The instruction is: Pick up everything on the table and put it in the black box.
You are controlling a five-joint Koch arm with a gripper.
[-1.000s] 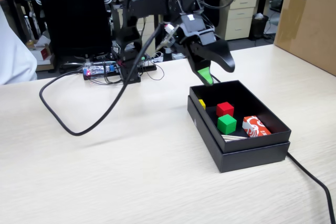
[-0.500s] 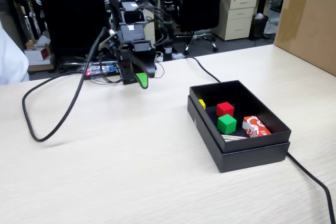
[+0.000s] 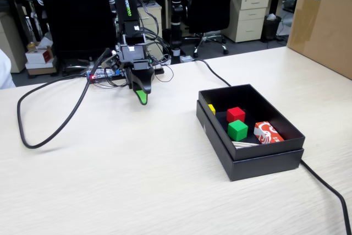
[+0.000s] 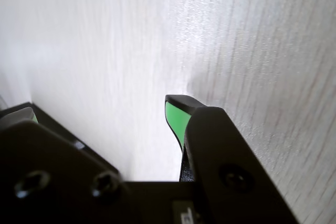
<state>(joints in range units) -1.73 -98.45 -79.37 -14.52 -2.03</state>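
Observation:
The small green cube [image 3: 237,130] lies inside the black box [image 3: 258,166], which stands on the right half of the beige table [image 3: 137,185]. A red cube [image 3: 235,114], a yellow piece [image 3: 212,108] and a red-and-white item [image 3: 268,132] lie in the box beside it. My gripper [image 3: 142,97] hangs folded down in front of the arm's base, far left of the box, its green tip close over the table. In the wrist view my gripper [image 4: 100,107] is open, with only bare table [image 4: 236,35] between the green-padded fingers [image 4: 176,116].
A thick black cable [image 3: 44,136] loops over the table at the left. Another cable [image 3: 330,191] runs from behind the box to the front right. A big brown cardboard box [image 3: 324,20] stands at the back right. A small circuit board [image 3: 104,74] sits by the arm's base.
The arm has swung from above the box's back edge to the left and folded down in front of its base. The cable loop shifted left. The things in the box have not moved.

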